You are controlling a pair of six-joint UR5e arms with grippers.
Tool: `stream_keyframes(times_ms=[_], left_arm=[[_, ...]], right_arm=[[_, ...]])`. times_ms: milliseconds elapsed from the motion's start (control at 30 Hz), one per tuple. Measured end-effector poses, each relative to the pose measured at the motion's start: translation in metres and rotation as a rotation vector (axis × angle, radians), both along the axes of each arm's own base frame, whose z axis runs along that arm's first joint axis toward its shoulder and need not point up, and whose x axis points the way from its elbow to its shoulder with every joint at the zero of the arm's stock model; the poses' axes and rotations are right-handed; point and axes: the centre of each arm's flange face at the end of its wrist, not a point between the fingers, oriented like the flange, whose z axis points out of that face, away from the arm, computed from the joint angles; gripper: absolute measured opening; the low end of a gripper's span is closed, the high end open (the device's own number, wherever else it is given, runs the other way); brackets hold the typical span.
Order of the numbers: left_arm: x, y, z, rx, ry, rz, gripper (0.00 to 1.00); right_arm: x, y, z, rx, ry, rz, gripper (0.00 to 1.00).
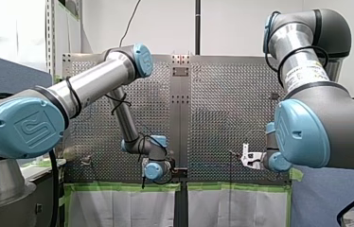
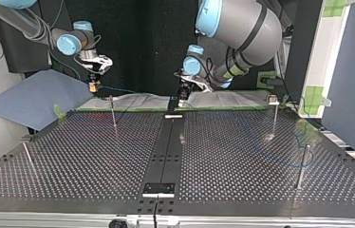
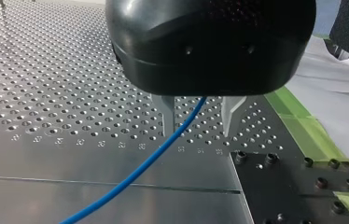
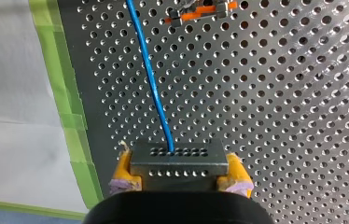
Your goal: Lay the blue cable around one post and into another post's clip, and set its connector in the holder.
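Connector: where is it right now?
In the right wrist view, the connector is clamped between the yellow pads of my right gripper, blue cable running ahead.

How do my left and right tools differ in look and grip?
My left arm's black tool has metal fingers; my right arm's tool has yellow pads. The left stands open, the blue cable passing between; the right is shut on the grey perforated connector block. Both handle that cable.

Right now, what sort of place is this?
Likely a robotics lab test cell: two UR5e arms, a perforated table with posts, green edge tape, my right end effector gripping the cable connector.
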Motion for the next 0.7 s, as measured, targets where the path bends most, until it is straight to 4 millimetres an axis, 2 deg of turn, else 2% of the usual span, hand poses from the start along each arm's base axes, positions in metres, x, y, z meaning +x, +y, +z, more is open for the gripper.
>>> stream_keyframes(times_ms=[167,333,400,533,567,600,633,700], left_arm=[[0.0001,0.0,0.0,0.004,-0.002,0.0,0.53],[-0.0001,0.0001,-0.0002,0.006,-0.001,-0.001,0.45],[-0.0002,-0.0001,-0.0002,0.006,-0.001,-0.002,0.35],[-0.0002,-0.0004,-0.0002,0.004,0.0,-0.005,0.28],[-0.0002,-0.0005,-0.0002,0.003,0.0,-0.006,0.19],[-0.0002,-0.0007,-0.0001,0.002,0.0,-0.007,0.15],[-0.0002,-0.0009,0.0,0.002,0.0,-0.009,0.15],[-0.0004,-0.0014,0.0,0.0,0.0,-0.014,0.09]], right_arm=[[0.0,0.0,0.0,0.0,0.001,0.0,0.0],[0.0,0.0,0.0,0.0,0.001,0.0,0.0],[0.0,0.0,0.0,0.0,0.001,0.0,0.0],[-0.0003,-0.0004,0.0003,-0.001,0.001,-0.001,0.0],[-0.0005,-0.0004,0.0002,-0.001,0.001,-0.001,0.0],[-0.0005,-0.0005,0.0003,-0.001,0.001,-0.001,0.0],[-0.0006,-0.0006,0.0002,-0.001,0.001,-0.001,0.0],[-0.0007,-0.0006,0.0002,-0.001,0.001,-0.001,0.0]])
